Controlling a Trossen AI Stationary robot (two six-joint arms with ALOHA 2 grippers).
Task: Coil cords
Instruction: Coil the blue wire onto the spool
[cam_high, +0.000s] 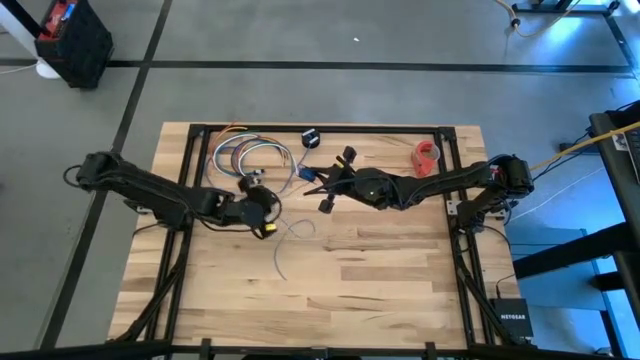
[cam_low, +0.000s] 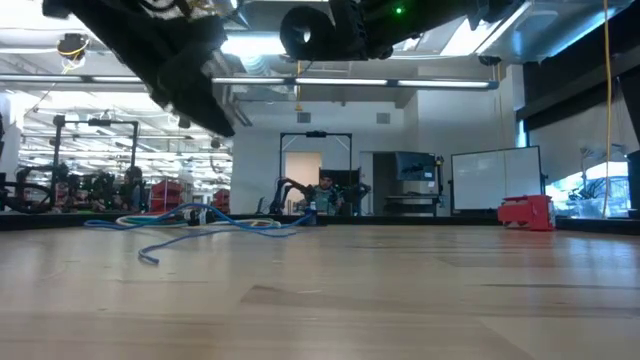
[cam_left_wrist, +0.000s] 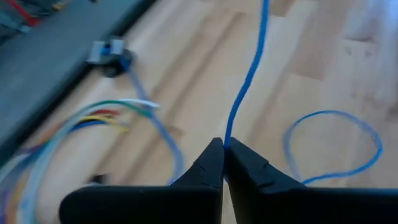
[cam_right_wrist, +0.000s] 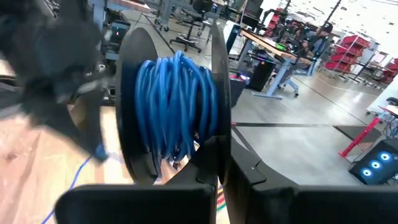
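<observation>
The cord is a thin blue cable. Part of it lies slack on the table in a loop (cam_high: 300, 226) with a free tail (cam_high: 278, 264); the loop also shows in the left wrist view (cam_left_wrist: 336, 146) and the low view (cam_low: 200, 224). The rest is wound on a black spool (cam_right_wrist: 174, 106) with two flanges. My left gripper (cam_high: 268, 220) (cam_left_wrist: 222, 146) is shut on the cable left of the table's middle. My right gripper (cam_high: 322, 186) (cam_right_wrist: 222, 152) is shut on the spool, right of the left gripper. My left gripper pinches a single strand of the blue cable (cam_left_wrist: 226, 142) between its two fingertips. From there the strand runs on away from the fingers (cam_left_wrist: 255, 56), clear of the table. My right gripper pinches the rim of one spool flange (cam_right_wrist: 217, 124) between its two fingers. The spool stands on edge beyond the fingers, lifted clear of the table, its axis across the fingers. A strand leaves it down toward the table (cam_right_wrist: 81, 168).
A bundle of multicoloured looped wires (cam_high: 245, 156) lies at the far left of the table and shows in the left wrist view (cam_left_wrist: 93, 118). A separate black disc (cam_high: 310, 138) sits at the far edge. A red object (cam_high: 427, 156) stands far right.
</observation>
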